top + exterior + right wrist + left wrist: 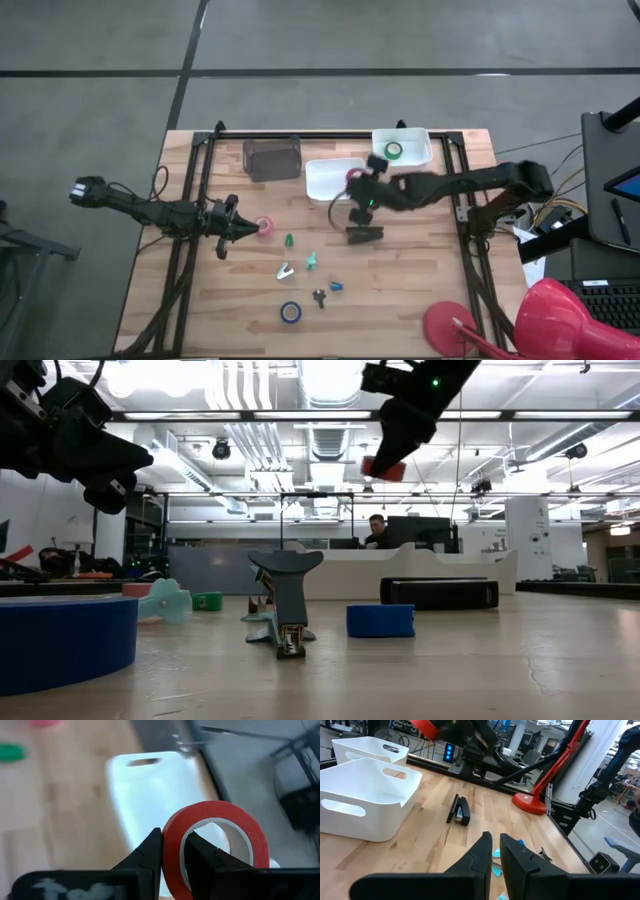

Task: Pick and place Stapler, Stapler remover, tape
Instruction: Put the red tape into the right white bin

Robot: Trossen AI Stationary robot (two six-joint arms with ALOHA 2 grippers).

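My right gripper (358, 190) hangs high over the nearer white bin (322, 186), shut on a red tape roll (215, 827). The black stapler (364, 235) lies flat on the table just near of that bin. A green tape roll (394, 150) sits in the far white bin (420, 140). A pink roll (264, 227) lies just before my shut left gripper (246, 229), which holds nothing. A blue roll (290, 312) lies by the near edge. Several small objects are scattered mid-table. My right gripper pinches the red roll's wall (173, 851) between its two fingers, one finger (202, 854) inside the ring's hole and the other outside. The fingers slant down from the table's right. The roll is lifted clear, high over the nearer white bin, standing on edge in the hold.
A dark bin (272, 158) stands at the back, left of the white bins. A red lamp base (450, 325) sits at the near right corner. Black frame rails (200, 180) run along the table's left and right sides.
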